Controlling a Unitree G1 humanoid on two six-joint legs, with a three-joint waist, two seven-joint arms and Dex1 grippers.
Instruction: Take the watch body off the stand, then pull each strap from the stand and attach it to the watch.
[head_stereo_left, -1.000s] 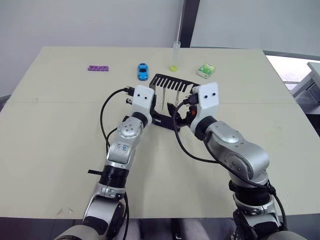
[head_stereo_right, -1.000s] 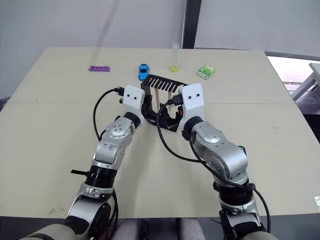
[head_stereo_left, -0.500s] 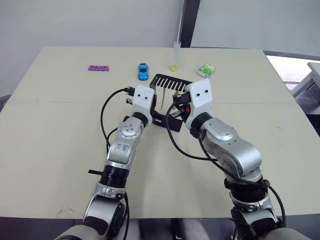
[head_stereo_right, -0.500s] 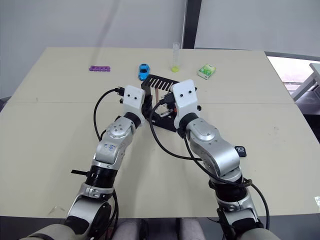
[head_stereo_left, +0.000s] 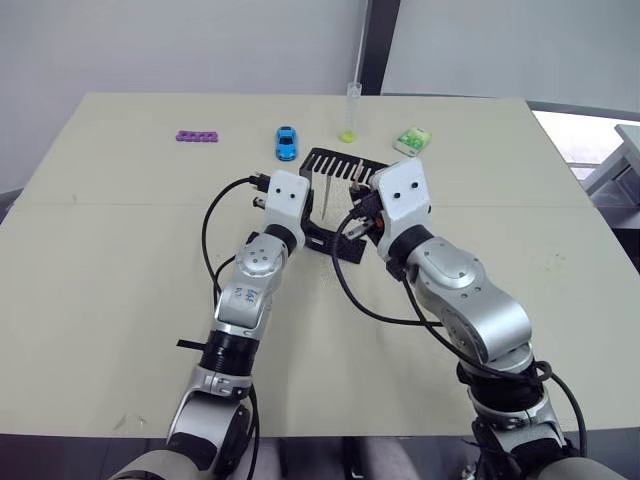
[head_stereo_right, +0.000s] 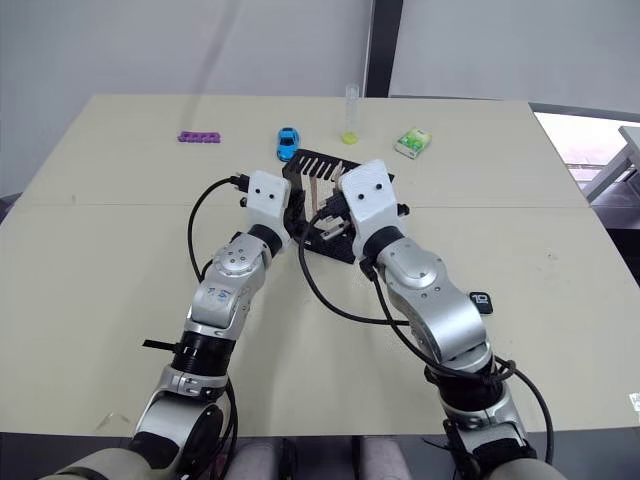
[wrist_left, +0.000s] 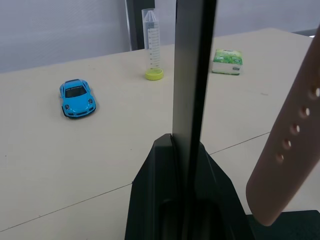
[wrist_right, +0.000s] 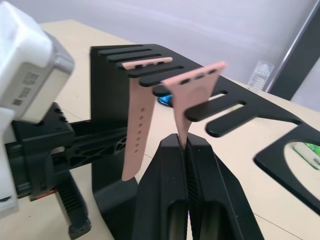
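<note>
A pale beige counter (head_stereo_left: 120, 250) stands before grey walls with a dark vertical post. The stand (head_stereo_left: 335, 165) sits near its centre, with a purple strip (head_stereo_left: 197, 136) at 10 o'clock, a blue toy car (head_stereo_left: 287, 142) at 11, a test tube (head_stereo_left: 351, 110) at 12 and a green-white packet (head_stereo_left: 412, 140) at 1. The right wrist view adds 2 pink straps (wrist_right: 137, 135) hanging from the comb slots. There the right end effector (wrist_right: 186, 145) is clenched on the nearer strap (wrist_right: 192, 95). The left end effector (wrist_left: 186, 145) is clamped on the stand's upright.
</note>
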